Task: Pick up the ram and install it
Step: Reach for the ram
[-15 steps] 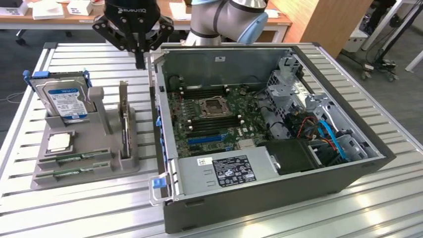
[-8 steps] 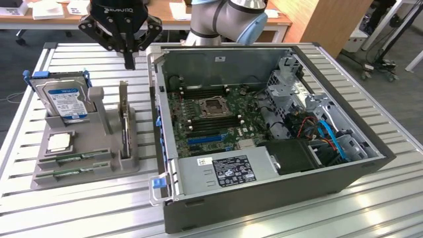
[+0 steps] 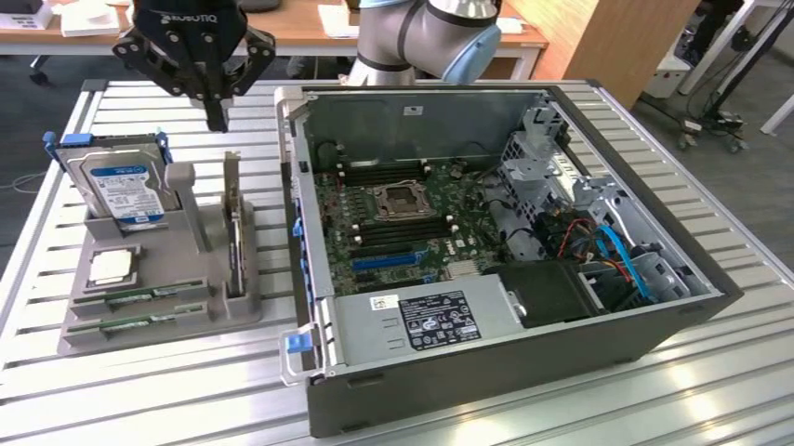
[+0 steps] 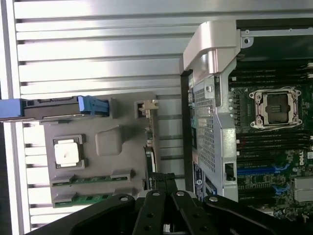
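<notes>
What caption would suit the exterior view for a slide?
Shut gripper hovers near the grey holder with two ram sticks, beside the open computer case.

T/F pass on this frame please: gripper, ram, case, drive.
1. The gripper is shut and empty. True.
2. Both ram sticks lie in the holder. True.
3. The case is closed. False: it is open, with the motherboard showing.
4. The hard drive lies flat on the table. False: it stands on edge in the holder.
5. The gripper is inside the case. False: it hangs outside it, over the table by the holder.
</notes>
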You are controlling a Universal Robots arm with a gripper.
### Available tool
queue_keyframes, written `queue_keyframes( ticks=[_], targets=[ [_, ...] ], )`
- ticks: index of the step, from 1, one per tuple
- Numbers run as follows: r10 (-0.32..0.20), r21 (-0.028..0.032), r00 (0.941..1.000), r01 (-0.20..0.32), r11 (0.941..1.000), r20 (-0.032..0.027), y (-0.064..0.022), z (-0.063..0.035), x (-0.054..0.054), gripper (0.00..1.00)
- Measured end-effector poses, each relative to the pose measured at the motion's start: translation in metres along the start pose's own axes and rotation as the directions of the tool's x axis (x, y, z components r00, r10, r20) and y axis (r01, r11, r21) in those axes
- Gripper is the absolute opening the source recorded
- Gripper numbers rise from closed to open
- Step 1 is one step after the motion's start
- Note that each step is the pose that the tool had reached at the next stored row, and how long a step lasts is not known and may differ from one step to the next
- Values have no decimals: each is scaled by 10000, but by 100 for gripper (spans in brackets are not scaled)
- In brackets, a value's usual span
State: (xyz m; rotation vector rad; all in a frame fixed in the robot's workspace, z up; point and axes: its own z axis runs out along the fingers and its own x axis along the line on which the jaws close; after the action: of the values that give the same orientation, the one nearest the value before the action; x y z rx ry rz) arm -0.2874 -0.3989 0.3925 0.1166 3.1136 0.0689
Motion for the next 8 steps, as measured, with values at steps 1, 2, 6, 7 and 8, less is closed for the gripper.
queue_keyframes(
  ticks=[1,2,6,7,8],
  targets=[
    [-1,0,10000,1,10000,0,-2,0,28,10],
    [0,0,10000,0,10000,0,-4,-1,55,10],
    [1,0,10000,-1,10000,0,-10,-2,136,10],
    [1,0,10000,-1,10000,0,-12,-2,160,10],
    [1,1,10000,-1,10000,-2,-14,-3,184,10]
  ],
)
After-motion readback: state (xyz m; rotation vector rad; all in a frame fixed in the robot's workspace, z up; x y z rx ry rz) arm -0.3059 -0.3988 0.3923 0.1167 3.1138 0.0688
